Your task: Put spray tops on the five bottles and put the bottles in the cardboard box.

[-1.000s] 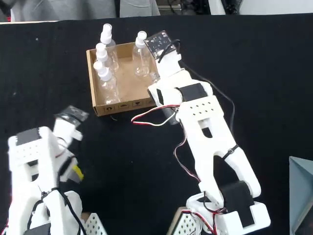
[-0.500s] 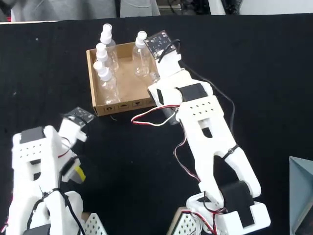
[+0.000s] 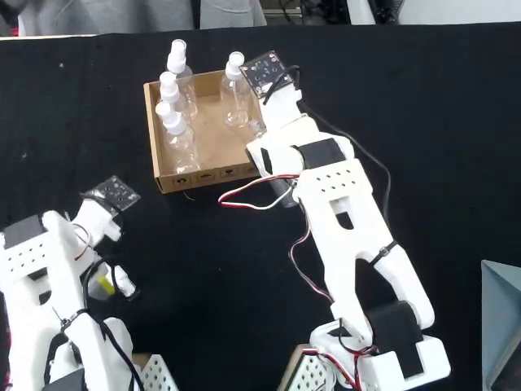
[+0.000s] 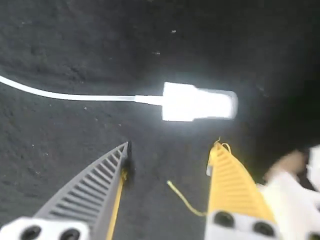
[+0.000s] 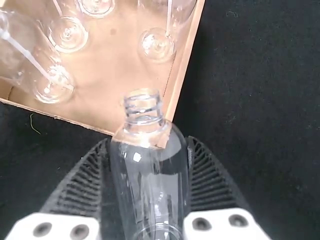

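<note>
A loose white spray top [image 4: 198,102] with a long thin tube lies flat on the black table, just beyond the tips of my left gripper [image 4: 171,147], which is open and holds nothing. From above, this spray top [image 3: 124,281] lies beside the left gripper [image 3: 108,285] at the near left. My right gripper [image 5: 148,142] is shut on a clear bottle [image 5: 147,165] whose threaded neck is bare, held at the near right corner of the cardboard box [image 5: 182,65]. In the box [image 3: 153,130] stand several bottles [image 3: 175,122] with spray tops on.
A grey container [image 3: 501,318] sits at the right edge near the front. The right arm [image 3: 342,212] stretches across the middle toward the box. Red and white cables [image 3: 252,199] hang below its wrist. The black table's far edge [image 3: 423,26] runs behind the box.
The left arm has swung left, and the spray top now lies beside its gripper. The right arm and its bottle have not moved.
</note>
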`<state>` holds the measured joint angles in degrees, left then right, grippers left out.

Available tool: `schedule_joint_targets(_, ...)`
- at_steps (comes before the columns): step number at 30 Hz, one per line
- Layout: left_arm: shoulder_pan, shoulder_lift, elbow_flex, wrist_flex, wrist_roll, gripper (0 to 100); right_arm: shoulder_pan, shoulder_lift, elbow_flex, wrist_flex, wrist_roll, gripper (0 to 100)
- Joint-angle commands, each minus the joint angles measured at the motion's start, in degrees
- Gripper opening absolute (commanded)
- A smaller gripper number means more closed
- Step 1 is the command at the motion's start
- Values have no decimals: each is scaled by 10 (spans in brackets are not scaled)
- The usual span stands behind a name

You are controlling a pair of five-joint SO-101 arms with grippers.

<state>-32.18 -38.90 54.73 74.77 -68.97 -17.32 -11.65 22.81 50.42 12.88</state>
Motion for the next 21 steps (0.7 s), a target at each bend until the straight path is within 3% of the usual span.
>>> schedule_joint_targets(1,-7,-18,65,-97,-5,238,18,-32,-4,-18,-1,33)
schedule_joint_targets(7,7,-18,112,-127,2,238,18,-32,-4,-18,-1,33)
schedule_joint_targets(14,49,-17,113,-206,158,238,18,-32,-3,-18,-1,33)
schedule_joint_targets(21,131,-18,113,-208,253,238,18,-32,-3,-18,-1,33)
